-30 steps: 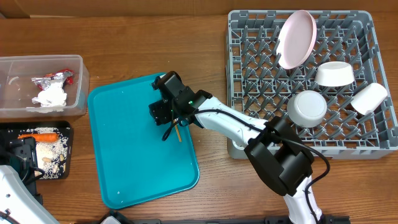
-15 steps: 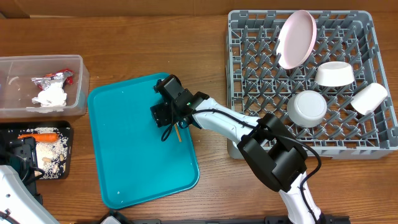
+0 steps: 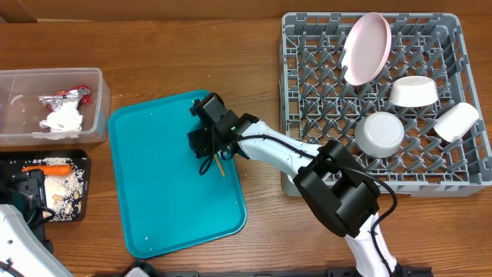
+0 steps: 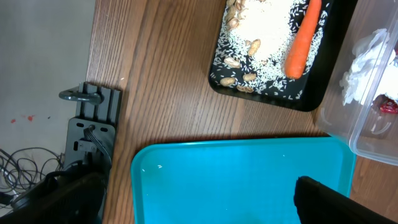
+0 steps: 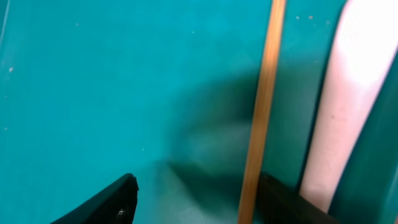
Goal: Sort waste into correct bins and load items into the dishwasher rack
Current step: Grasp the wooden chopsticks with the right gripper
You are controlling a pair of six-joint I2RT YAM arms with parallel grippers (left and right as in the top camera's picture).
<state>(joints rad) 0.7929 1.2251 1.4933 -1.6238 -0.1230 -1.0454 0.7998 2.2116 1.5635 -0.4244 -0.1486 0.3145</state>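
My right gripper [image 3: 206,142] hangs low over the teal tray [image 3: 154,192]. In the right wrist view it is open [image 5: 196,193], with the wooden stick [image 5: 264,106] between its fingers, close to the right one. The white plastic fork [image 5: 354,93] lies just beyond that finger. The stick's end shows in the overhead view [image 3: 220,164]. My left gripper [image 4: 193,199] is open and empty above the teal tray's edge [image 4: 236,174]. The grey dishwasher rack [image 3: 307,46] holds the plate [image 3: 365,48], two bowls [image 3: 413,91] [image 3: 380,133] and the cup [image 3: 456,121].
The clear tub [image 3: 100,108] at far left holds a napkin [image 3: 61,119] and a foil wrapper [image 3: 65,96]. The black tray [image 3: 81,161] below it holds a carrot [image 3: 52,168] and rice with nuts [image 3: 61,188]. Both also show in the left wrist view.
The right arm's elbow shifted slightly left and the gripper edged a little along the stick a second ago; nothing has visibly moved since.
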